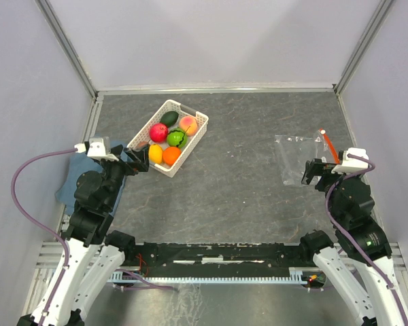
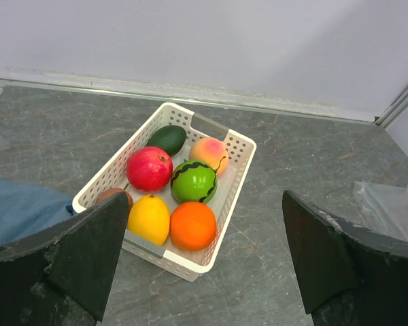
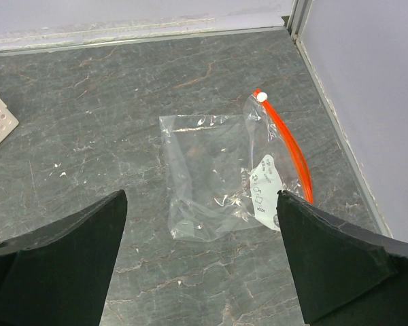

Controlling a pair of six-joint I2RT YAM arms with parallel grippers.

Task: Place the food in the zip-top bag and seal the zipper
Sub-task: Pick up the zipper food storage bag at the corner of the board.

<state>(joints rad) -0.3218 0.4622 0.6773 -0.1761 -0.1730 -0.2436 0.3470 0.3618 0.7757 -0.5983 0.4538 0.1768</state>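
- Fruit fills a white basket left of centre; the clear bag lies flat at the right, well apart.
- Left wrist: left gripper spread wide, holding nothing, near the basket.
- Right wrist: right gripper spread wide, empty, before the bag; the orange zipper runs along its right edge.

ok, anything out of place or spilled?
Nothing spilled: the fruit all sits in the white basket, which lies at an angle. A blue cloth by the left arm looks stray. The bag lies flat, empty.
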